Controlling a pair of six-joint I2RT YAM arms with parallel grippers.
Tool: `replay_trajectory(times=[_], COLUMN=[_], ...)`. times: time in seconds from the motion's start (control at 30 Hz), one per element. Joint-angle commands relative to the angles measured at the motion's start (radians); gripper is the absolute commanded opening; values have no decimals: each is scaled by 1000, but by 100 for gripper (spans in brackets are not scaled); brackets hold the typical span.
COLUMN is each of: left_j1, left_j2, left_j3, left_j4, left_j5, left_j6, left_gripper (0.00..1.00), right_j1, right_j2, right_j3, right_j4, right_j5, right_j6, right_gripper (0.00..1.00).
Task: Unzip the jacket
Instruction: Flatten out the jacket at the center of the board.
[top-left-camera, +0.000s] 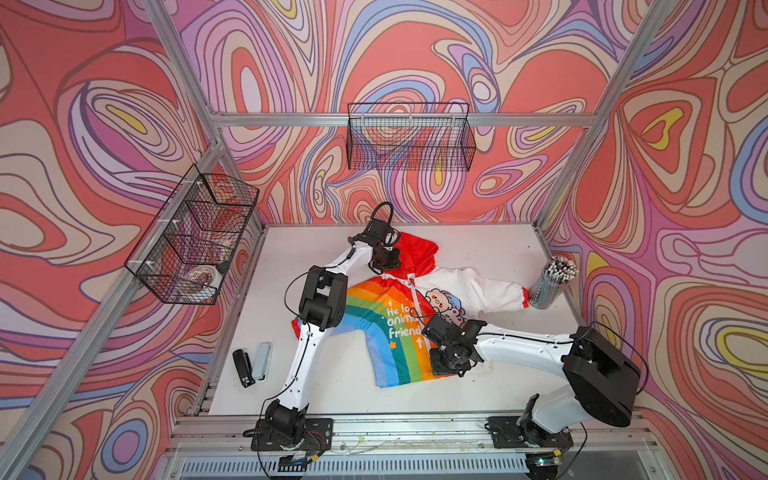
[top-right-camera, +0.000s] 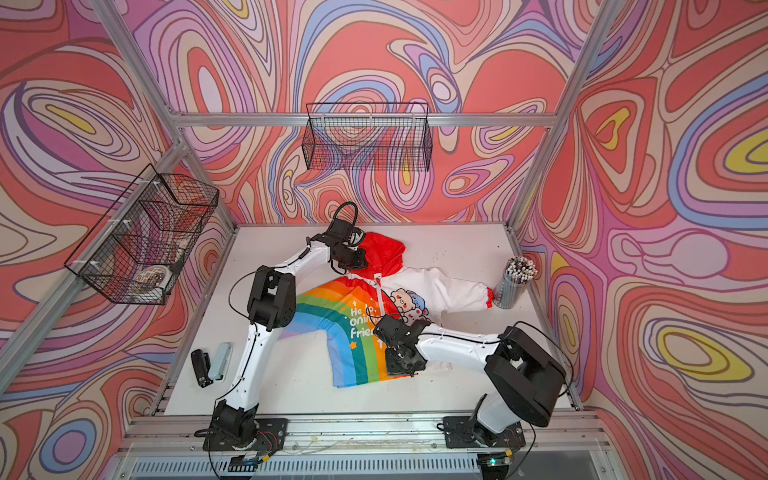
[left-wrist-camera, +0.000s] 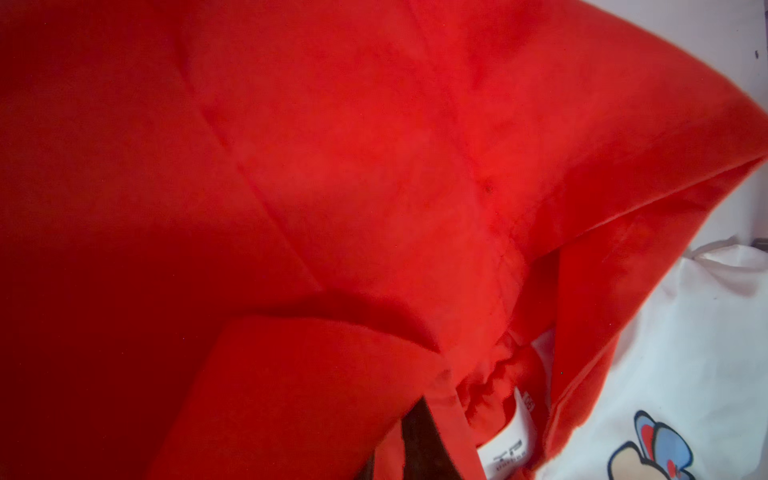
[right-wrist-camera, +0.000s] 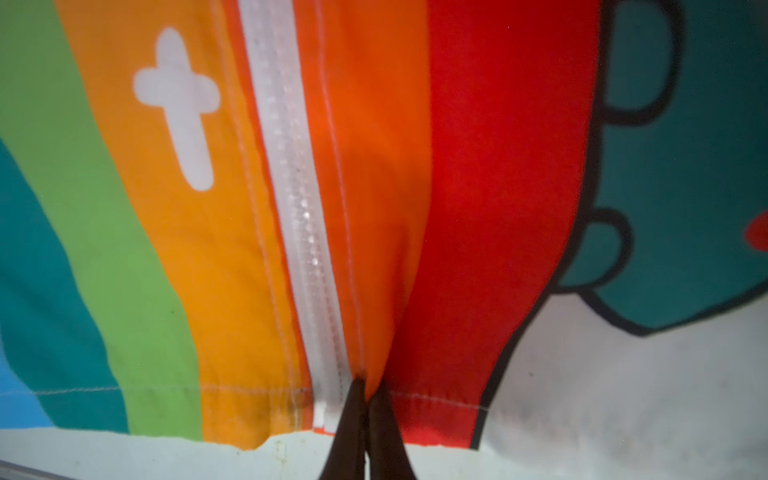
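Right gripper (right-wrist-camera: 365, 388) jaws together, clamped on the jacket (top-left-camera: 374, 332) hem beside the zipper (right-wrist-camera: 299, 208). Left gripper (left-wrist-camera: 419, 449) buried in the red hood (left-wrist-camera: 374, 166); its jaws are slightly open.

Thin, smooth, matt woven cloth on the small rainbow-striped and white hooded jacket (top-left-camera: 368, 318); smooth, flat woven cloth on its red hood (left-wrist-camera: 374, 166). Glossy plastic teeth along the white centre zipper (right-wrist-camera: 299, 208). Black metal wire mesh in the oblong wall basket (top-left-camera: 409, 137). Dull silver metal frame bar (top-left-camera: 291, 119).
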Motion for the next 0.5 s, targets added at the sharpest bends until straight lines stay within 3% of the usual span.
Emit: replay_trajectory(times=[0.0, 0.17, 0.3, 0.47], left_j1=[12, 12, 10, 2], left_j2=[52, 58, 27, -89], left_j3=[6, 8, 10, 31], left_j4=[-67, -67, -56, -38], left_j5=[-32, -14, 68, 117], left_j6=[1, -3, -18, -38], left_gripper=[16, 21, 39, 65], right_j1=[17, 23, 21, 12], right_j2=[-16, -31, -99, -183], right_j3=[-33, -28, 26, 111], right_j4=[-102, -110, -93, -49], right_j5=[-51, -58, 40, 194], right_j6=[10, 5, -5, -33], right_gripper=[0, 1, 18, 27])
